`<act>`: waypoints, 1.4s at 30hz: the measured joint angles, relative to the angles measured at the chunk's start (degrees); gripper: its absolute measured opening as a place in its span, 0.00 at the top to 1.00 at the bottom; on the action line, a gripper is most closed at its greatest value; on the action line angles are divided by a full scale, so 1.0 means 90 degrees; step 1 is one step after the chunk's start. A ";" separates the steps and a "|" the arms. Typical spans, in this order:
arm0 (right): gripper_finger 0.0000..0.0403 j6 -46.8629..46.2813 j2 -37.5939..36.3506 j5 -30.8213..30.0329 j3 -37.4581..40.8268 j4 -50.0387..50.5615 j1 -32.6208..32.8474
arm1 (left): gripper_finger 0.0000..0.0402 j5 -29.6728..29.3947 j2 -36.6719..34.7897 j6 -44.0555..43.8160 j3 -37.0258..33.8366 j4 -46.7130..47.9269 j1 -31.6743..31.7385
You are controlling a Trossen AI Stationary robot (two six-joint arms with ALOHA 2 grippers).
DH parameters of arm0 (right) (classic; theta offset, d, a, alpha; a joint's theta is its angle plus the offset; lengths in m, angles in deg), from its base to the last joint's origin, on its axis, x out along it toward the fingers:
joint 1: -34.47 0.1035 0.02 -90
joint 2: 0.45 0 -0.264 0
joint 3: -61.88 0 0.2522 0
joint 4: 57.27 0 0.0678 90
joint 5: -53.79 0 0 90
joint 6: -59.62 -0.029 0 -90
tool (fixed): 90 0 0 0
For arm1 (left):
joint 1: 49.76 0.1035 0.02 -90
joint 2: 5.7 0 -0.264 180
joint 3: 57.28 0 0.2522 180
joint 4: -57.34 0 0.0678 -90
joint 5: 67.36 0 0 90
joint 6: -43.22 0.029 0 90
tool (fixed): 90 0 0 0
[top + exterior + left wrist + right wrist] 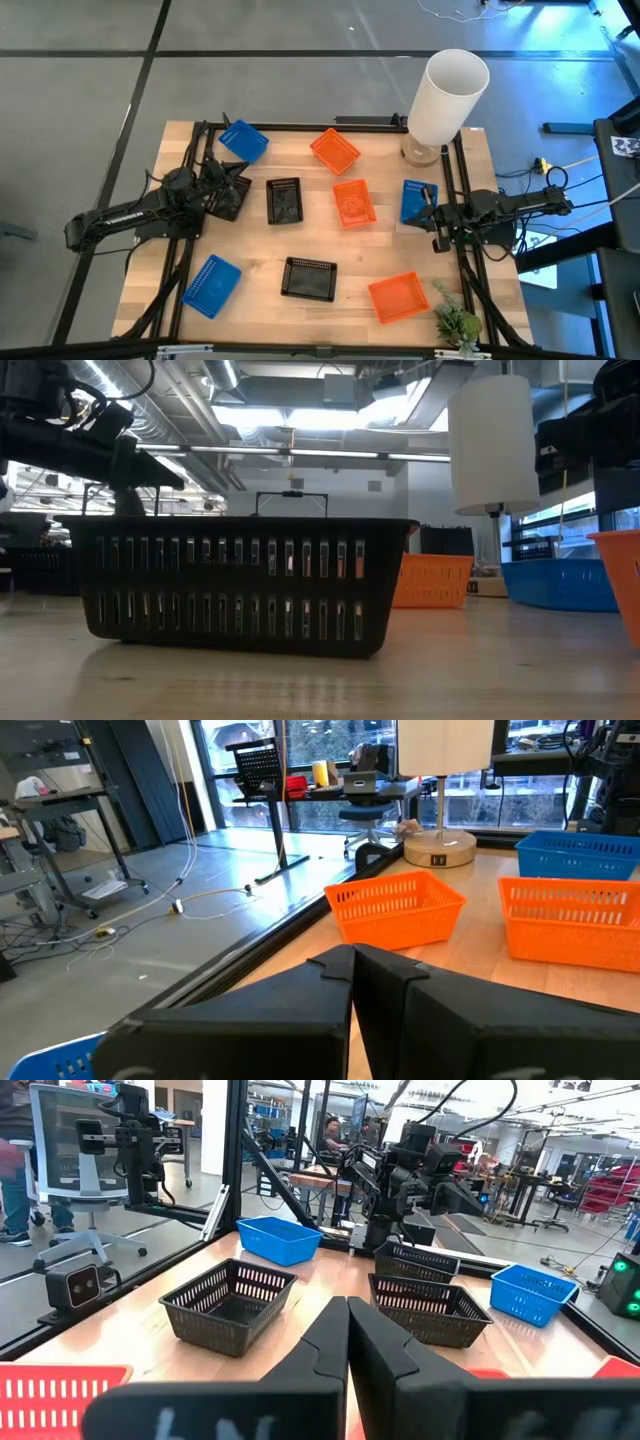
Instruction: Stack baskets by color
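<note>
- Wooden table [250,300] inside a black frame, on a grey floor; beyond it, a workshop with desks and office chairs.
- White cylinder [446,92] stands at the far right corner, on a pole over a round base.
- Left gripper [232,186] rests at the left edge, fingers closed, over a black basket [228,200].
- Right gripper [418,212] sits at the right edge, fingers closed and empty, just by a blue basket [415,198].
- Other baskets lie scattered, unstacked: black [284,199], [309,278]; orange [334,150], [353,202], [398,297]; blue [243,141], [212,284].
- Green plant [456,322] sits at the near right corner.
- No readable writing.
</note>
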 joint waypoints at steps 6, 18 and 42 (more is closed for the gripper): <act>0.98 -0.0032 -0.0001 0.0000 0.0000 0.0000 0.0000 | 1.00 0.0000 -0.0002 0.0000 0.0000 0.0000 0.0000; 0.98 -0.0019 0.0002 0.0000 0.0000 0.0000 0.0001 | 1.00 0.0199 -0.0001 -0.1206 0.0675 -0.0081 0.0000; 0.98 -0.0870 -0.0001 -0.0049 0.0000 -0.0005 0.0001 | 1.00 0.0930 0.5686 -0.3405 0.6964 0.7422 -0.0837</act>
